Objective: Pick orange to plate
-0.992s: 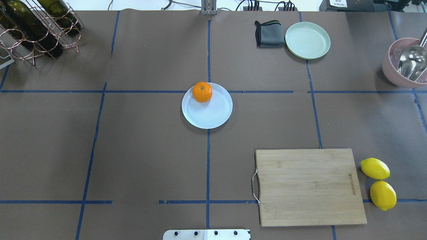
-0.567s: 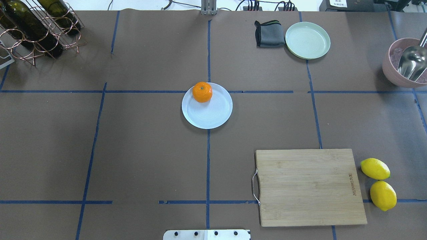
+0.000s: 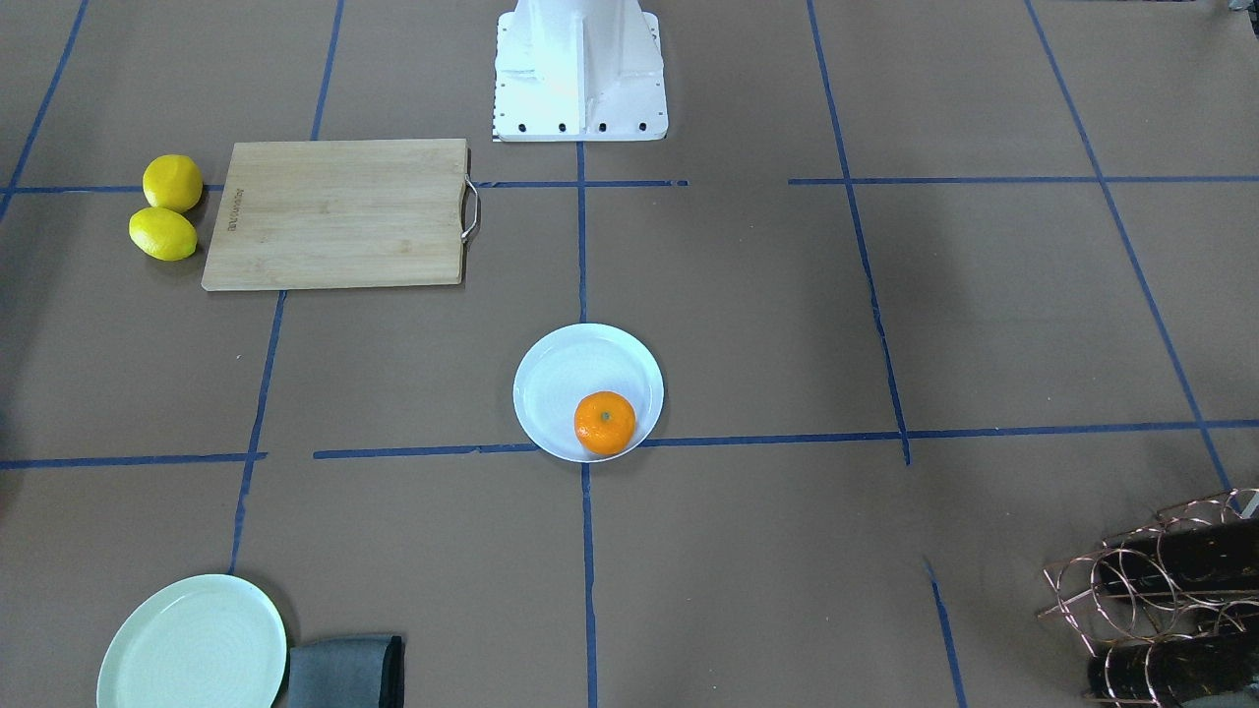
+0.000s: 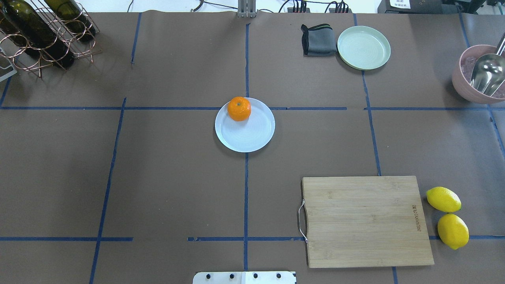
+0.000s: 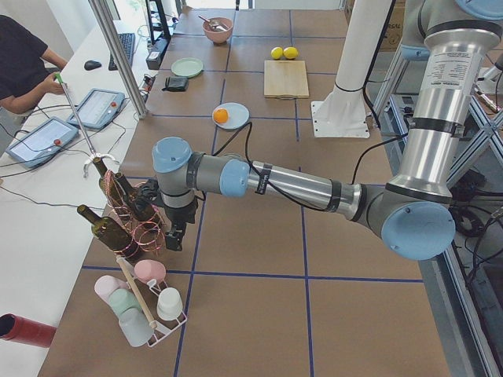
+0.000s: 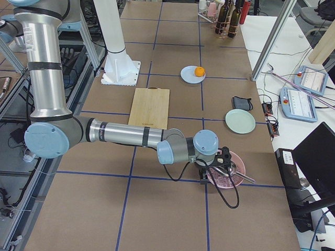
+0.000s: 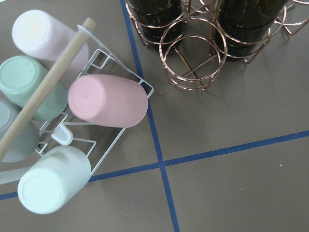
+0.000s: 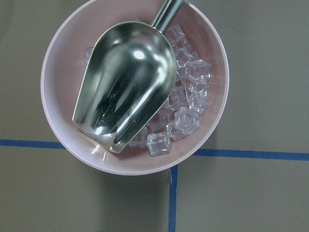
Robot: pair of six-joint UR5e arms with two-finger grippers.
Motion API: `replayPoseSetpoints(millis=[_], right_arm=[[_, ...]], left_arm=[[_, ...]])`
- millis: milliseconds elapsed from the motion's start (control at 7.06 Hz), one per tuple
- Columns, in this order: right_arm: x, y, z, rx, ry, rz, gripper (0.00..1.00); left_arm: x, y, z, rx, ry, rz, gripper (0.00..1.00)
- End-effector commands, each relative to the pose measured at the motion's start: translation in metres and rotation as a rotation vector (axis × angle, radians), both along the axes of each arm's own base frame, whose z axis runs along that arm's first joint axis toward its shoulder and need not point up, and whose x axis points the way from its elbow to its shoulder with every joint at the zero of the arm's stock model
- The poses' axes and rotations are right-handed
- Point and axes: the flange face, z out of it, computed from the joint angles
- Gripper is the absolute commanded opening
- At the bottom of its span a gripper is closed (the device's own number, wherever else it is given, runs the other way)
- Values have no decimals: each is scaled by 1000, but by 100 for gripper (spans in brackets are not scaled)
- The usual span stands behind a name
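Observation:
The orange (image 4: 239,109) rests on the pale bluish-white plate (image 4: 248,136) at mid-table, against the plate's far-left rim; it also shows in the front-facing view as the orange (image 3: 605,423) on the plate (image 3: 561,374). Neither gripper is near it. My left gripper (image 5: 174,236) hangs over the wine rack and the cup rack at the table's left end, seen only in the exterior left view. My right gripper (image 6: 222,157) hovers above the pink bowl, seen clearly only in the exterior right view. Both are open.
A wooden cutting board (image 4: 367,221) lies front right with two lemons (image 4: 443,199) beside it. A mint-green plate (image 4: 363,47) and grey cloth (image 4: 317,39) sit at the back. A pink bowl (image 8: 58,140) holds ice and a metal scoop (image 8: 125,82). A wine rack (image 4: 39,35) stands back left.

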Motion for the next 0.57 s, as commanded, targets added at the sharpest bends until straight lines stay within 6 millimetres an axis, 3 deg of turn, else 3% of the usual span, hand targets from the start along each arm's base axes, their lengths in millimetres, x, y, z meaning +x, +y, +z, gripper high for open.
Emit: replayPoseSetpoints(millis=[0, 283, 425], right_arm=[[9, 1, -5, -70, -40, 17, 100], [9, 2, -19, -97, -42, 18, 100], [10, 6, -27, -104, -42, 19, 100]], left_arm=[[-18, 7, 9, -33, 1, -13, 100], [-16, 14, 24, -72, 17, -12, 100], [-14, 25, 51, -113, 40, -7, 100]])
